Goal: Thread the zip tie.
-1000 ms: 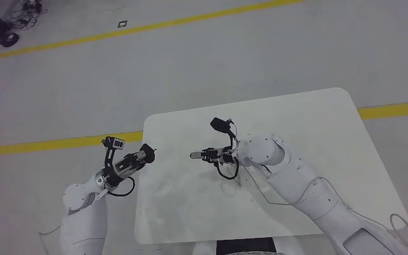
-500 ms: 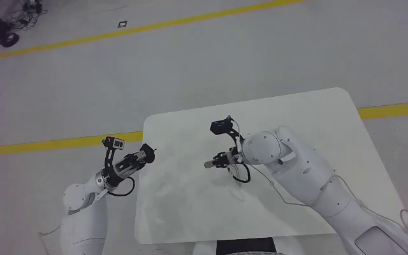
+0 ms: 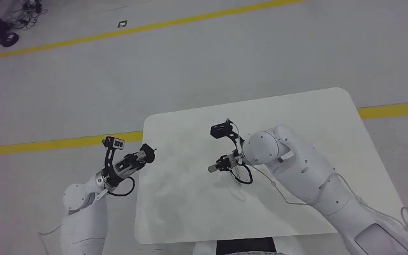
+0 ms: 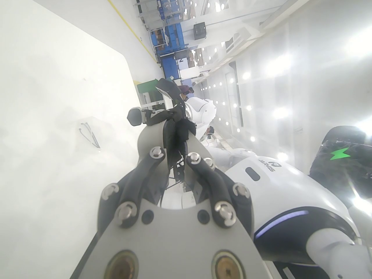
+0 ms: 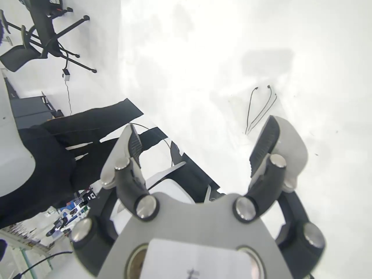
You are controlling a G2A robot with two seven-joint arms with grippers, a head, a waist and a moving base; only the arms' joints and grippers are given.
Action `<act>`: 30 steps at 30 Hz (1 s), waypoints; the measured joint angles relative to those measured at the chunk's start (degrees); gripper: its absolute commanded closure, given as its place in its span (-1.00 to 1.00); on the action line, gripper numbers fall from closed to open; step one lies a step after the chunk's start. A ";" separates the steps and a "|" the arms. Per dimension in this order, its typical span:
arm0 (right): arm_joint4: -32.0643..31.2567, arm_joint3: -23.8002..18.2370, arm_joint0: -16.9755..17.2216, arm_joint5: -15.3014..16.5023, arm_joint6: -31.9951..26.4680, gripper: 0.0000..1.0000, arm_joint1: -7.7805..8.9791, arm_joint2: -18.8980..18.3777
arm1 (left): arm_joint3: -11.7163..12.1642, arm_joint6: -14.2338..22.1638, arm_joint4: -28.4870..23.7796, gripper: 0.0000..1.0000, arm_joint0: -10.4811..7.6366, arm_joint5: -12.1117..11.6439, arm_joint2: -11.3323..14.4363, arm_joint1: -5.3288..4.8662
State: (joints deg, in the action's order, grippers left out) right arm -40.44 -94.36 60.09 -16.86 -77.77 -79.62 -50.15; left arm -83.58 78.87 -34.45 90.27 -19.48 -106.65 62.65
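A small bunch of thin black zip ties point(image 5: 258, 108) lies flat on the white table point(image 3: 306, 127), also seen from the left wrist as zip ties point(image 4: 88, 134). My right gripper point(image 5: 200, 140) hovers open a little short of them, with nothing between its ribbed fingers point(image 5: 266, 137). From above, the right gripper point(image 3: 213, 168) is over the table's middle. My left gripper point(image 3: 145, 154) sits just off the table's left edge, well away from the ties. Its black-covered fingers point(image 4: 174, 132) are shut, and I see a black object held in them.
The table top around the zip ties is bare white. Its left edge point(image 3: 141, 185) runs close to the left gripper. Grey floor with yellow lines point(image 3: 64, 143) surrounds the table.
My right gripper has pulled back toward the right and toward the table's near side, turning at the wrist. The left arm has stayed put.
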 measured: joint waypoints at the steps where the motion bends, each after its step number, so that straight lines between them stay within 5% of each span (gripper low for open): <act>1: 0.00 0.00 0.00 0.00 0.00 -1.00 0.00 0.00 | 0.00 0.00 0.00 1.00 0.00 0.00 0.00 0.00; 19: -0.01 0.03 0.18 0.24 0.29 -1.00 0.00 0.12 | 0.00 0.00 0.00 1.00 0.00 0.00 0.00 0.00; 23: -2.32 1.03 -0.24 0.92 1.13 -1.00 -0.08 2.17 | 0.00 0.00 0.00 1.00 0.00 0.00 0.00 0.00; 30: -6.72 6.94 -4.67 -2.68 -1.91 -1.00 -1.54 8.61 | 0.00 0.00 0.00 1.00 0.00 0.00 0.00 0.00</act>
State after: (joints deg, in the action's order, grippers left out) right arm -47.16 -87.42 55.42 -19.53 -79.67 -81.16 -41.54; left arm -83.58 78.87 -34.45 90.27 -19.48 -106.66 62.65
